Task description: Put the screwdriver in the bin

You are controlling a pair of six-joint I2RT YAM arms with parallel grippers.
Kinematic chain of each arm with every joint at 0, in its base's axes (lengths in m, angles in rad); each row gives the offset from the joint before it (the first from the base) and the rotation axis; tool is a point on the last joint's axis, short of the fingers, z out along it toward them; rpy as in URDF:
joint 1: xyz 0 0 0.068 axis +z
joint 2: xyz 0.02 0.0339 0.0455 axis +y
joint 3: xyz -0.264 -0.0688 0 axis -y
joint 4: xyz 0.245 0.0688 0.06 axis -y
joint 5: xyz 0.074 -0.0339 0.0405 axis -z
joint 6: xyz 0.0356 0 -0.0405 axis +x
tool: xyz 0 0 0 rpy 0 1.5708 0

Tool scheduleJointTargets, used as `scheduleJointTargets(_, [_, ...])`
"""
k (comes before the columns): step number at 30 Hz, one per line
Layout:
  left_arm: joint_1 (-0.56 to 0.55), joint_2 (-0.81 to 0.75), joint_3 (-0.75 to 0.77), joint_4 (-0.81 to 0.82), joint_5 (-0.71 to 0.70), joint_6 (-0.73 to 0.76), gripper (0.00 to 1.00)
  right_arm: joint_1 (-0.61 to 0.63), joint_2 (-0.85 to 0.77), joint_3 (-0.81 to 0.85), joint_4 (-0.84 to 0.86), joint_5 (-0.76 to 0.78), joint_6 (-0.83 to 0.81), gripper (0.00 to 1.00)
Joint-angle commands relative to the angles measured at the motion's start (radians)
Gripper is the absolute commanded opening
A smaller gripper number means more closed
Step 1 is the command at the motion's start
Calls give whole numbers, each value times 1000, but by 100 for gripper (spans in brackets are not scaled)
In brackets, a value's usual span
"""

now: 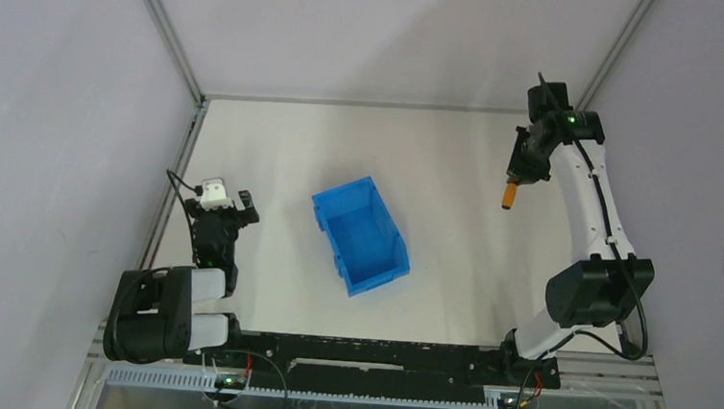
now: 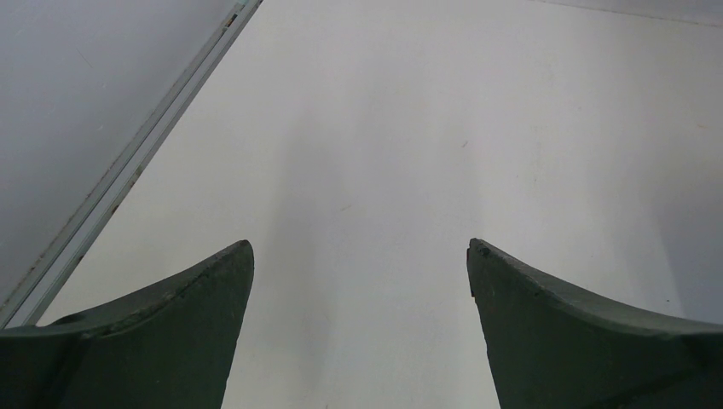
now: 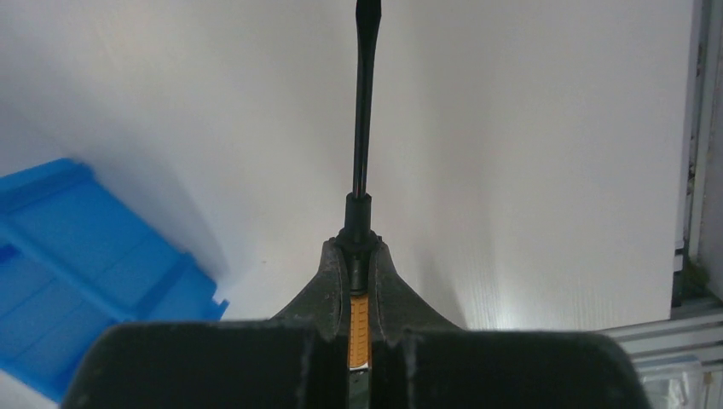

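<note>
R fingers [image 3: 328,294] clenched on our screwdriver [image 3: 365,102] at orange handle; our L fingers [image 2: 192,319] spread wide, gripping nothing.

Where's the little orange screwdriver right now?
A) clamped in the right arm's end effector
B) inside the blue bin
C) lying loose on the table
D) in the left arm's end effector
A: the right end effector is shut on the screwdriver, well clear of the bin.

The bin [image 1: 365,238] is bright blue, the screwdriver [image 3: 365,102] orange-handled with a black shaft.
</note>
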Motion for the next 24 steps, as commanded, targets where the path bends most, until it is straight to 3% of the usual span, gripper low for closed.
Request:
scheduleJointTargets(1, [-3,-18,50,41,-3,10,100,78,-6,60,-106,9,92,0])
scheduleJointTargets(8, [-3,-17,50,41,-3,9,100,476,42,155,9,-28,191,0])
scheduleJointTargets(13, [-4,-17,50,41,-3,9,100,735,180,320,8,-23,175,0])
scheduleJointTargets(17, [-3,-17,50,40,-3,10,100,825,255,399,-10,63,165,0])
scheduleJointTargets(24, [-2,-16,50,41,-3,10,100,883,293,124,214,97,184,0])
